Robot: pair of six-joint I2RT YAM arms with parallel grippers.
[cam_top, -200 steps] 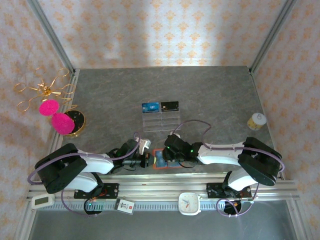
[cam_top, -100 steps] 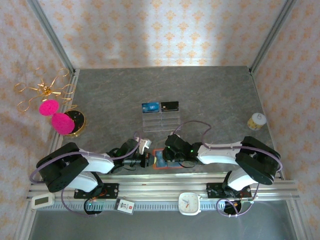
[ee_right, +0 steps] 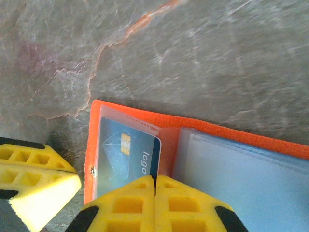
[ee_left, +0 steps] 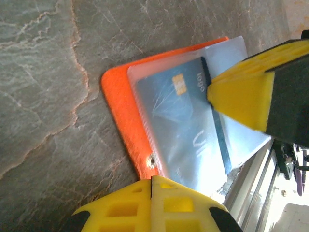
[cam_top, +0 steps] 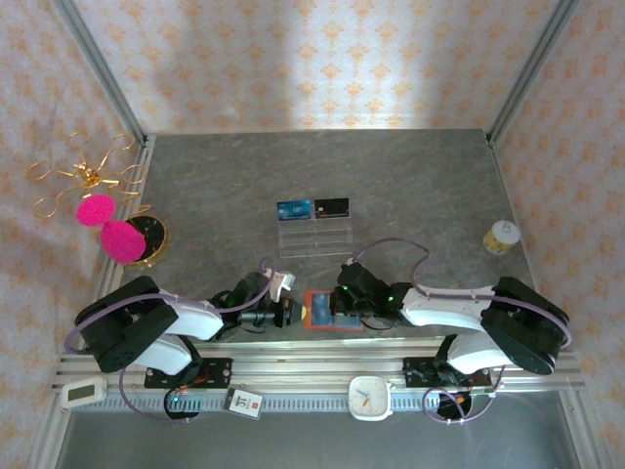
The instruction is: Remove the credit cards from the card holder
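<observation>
A blue card (cam_top: 295, 208) and black card (cam_top: 332, 206) lie at the clear tray (cam_top: 314, 236), centre frame. A third card (ee_left: 183, 116) sits sleeved in the open card holder (cam_top: 314, 311), bottom centre, so one extraction likely remains. The left gripper (ee_left: 151, 180) and right gripper (ee_right: 155, 178) touch it, fingers closed, apparently empty.

I see the orange card holder (ee_left: 120, 116) lying open flat near the table's (cam_top: 410, 186) front edge, a blue chipped card (ee_right: 120, 159) in its clear sleeve; another blue card (cam_top: 295, 208) and a black card (cam_top: 332, 207) lie farther back.
</observation>
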